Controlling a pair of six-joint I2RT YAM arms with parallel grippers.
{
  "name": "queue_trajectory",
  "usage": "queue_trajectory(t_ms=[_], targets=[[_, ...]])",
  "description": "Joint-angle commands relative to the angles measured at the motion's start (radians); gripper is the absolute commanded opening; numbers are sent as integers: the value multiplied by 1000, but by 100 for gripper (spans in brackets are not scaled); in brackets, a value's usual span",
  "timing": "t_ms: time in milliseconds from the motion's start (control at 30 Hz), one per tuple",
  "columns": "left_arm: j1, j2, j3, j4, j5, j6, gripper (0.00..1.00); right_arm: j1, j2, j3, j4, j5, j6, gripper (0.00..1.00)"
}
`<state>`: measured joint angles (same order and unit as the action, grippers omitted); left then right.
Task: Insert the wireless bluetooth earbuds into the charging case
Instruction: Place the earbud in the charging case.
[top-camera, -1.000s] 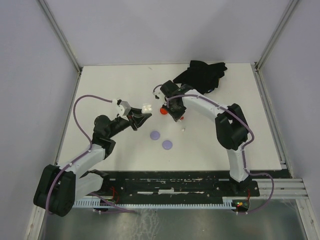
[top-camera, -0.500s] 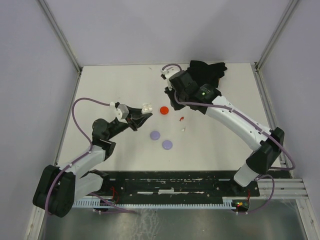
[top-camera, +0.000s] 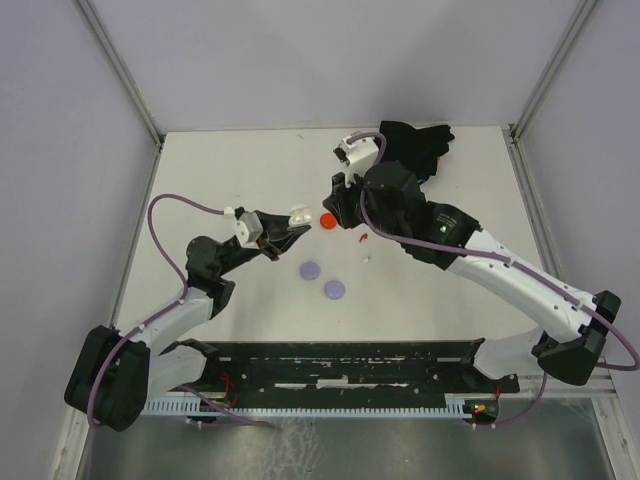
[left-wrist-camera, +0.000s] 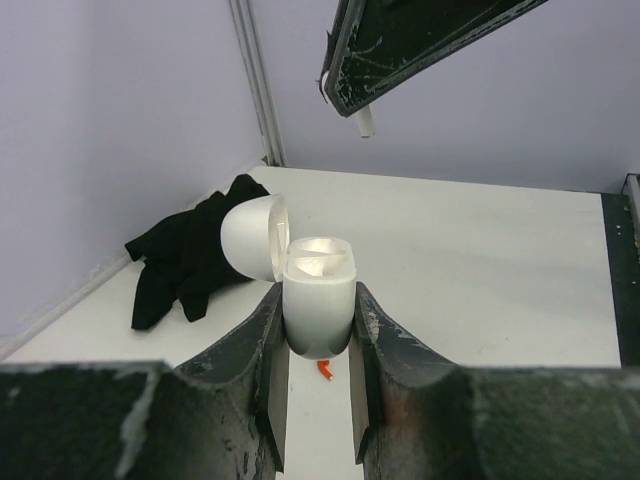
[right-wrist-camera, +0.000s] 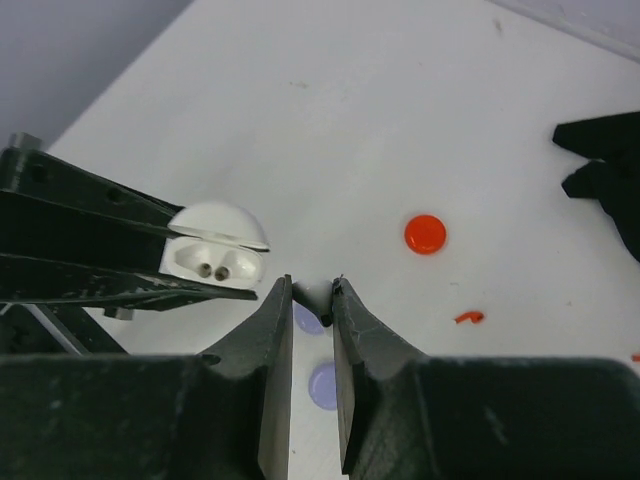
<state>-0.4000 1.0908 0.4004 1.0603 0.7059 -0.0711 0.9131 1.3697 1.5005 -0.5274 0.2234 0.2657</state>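
Grips the charging case (left-wrist-camera: 318, 300) in the left pincer (left-wrist-camera: 318, 292), fingers closed on its two opposite sides, clear of the surface (left-wrist-camera: 480, 260). Holds it upright: long axis vertical, open mouth upward, rounded base downward. Smooth, glossy white plastic, pill-shaped. Domed lid (left-wrist-camera: 250, 238) hinged open and tipped to the left in the left wrist view. From the right wrist view, two small round sockets in the mouth, facing that camera.

Pinches a white earbud (right-wrist-camera: 313, 293) at the very tips of the right pincer (right-wrist-camera: 311, 290), narrowed to a slit around it. Carries it near the open case, higher than the mouth, not touching. In the left wrist view, a short white stem hanging below the dark, scuffed fingers, long axis close to vertical, free end downward.

On the matte white surface: a red earbud (top-camera: 363, 238), tiny and curved, and just nearer the arm bases a second white earbud (top-camera: 367, 259); too small to tell which way either points. Beside the red earbud, a flat round red disc (top-camera: 327, 220), partly under the right pincer in the top view. Nearer the bases, two flat round lavender discs (top-camera: 310, 270), close together but apart. At the far edge, a crumpled black cloth (top-camera: 410, 150), soft and folded.
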Motion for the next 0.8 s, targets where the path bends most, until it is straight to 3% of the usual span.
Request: queue_trajectory(t_ms=[0, 367, 767], targets=[[-14, 7, 32, 106, -1, 57, 3, 50, -54, -54, 227, 20, 44, 18], [-41, 10, 15, 172, -46, 22, 3, 149, -90, -191, 479, 77, 44, 18], [-50, 6, 8, 172, -49, 17, 3, 162, -86, -230, 544, 88, 75, 18]])
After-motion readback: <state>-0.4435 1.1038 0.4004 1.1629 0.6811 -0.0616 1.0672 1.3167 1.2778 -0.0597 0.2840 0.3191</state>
